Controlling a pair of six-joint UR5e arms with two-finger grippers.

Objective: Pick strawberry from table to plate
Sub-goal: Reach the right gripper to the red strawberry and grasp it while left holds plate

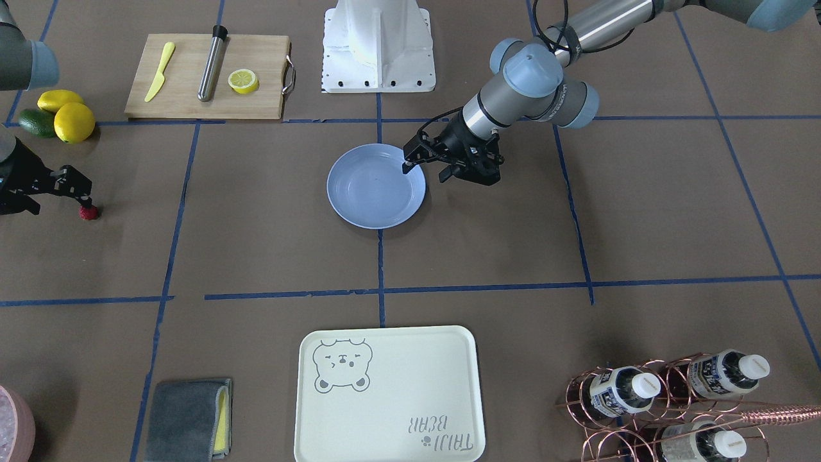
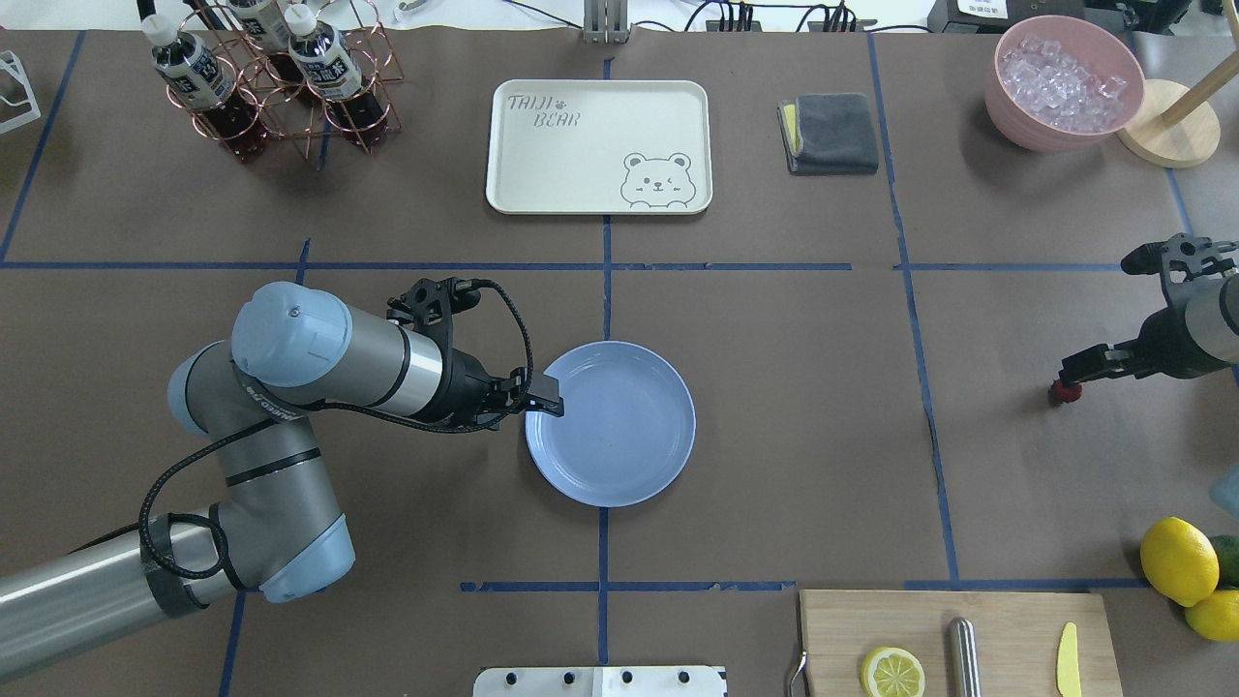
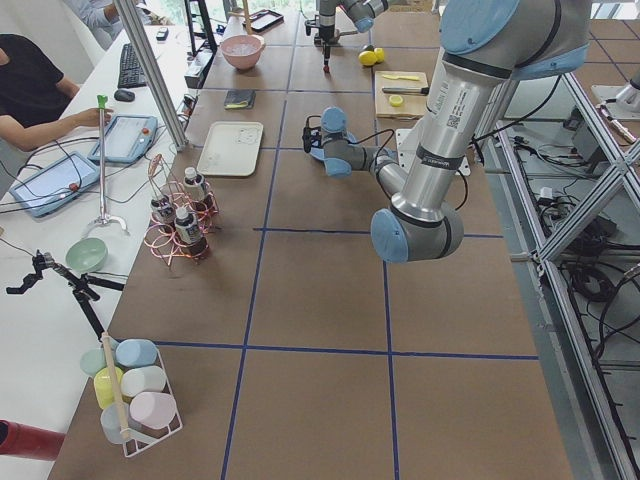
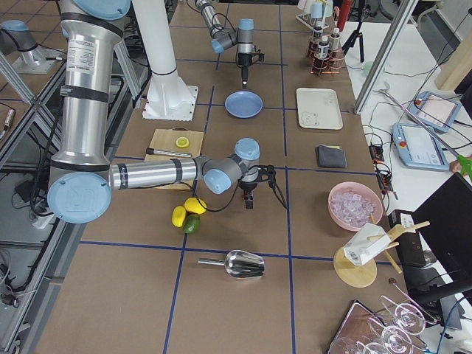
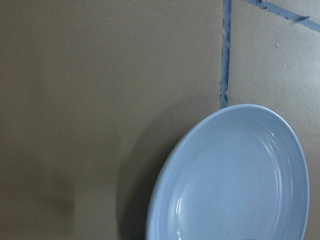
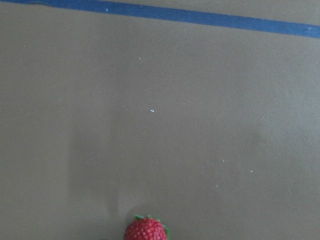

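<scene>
While the counter [image 2: 774, 436] is spreading wide under its blue tape lines, the left arm [image 2: 319, 358] is reaching across it toward the middle, and the right arm [image 2: 1205, 329] is showing only at the robot's right edge in the overhead view. The plate [image 2: 619, 465] is sitting flat near the counter's centre, straddling a tape line. The left gripper [image 1: 425, 173] is hovering at the plate's rim on the robot's left side. Its jaws are standing spread, one fingertip over the dish and the other outside the rim, and whether either is touching the plate is unclear. The right gripper [image 2: 1072, 373] is pointing down with its tip right at the berry [image 1: 88, 212], and its jaws are spread, not pinching it. The berry appears to be resting on the counter, well apart from the plate, toward the robot's right, with the lemons [image 1: 67, 115] lying near it.
</scene>
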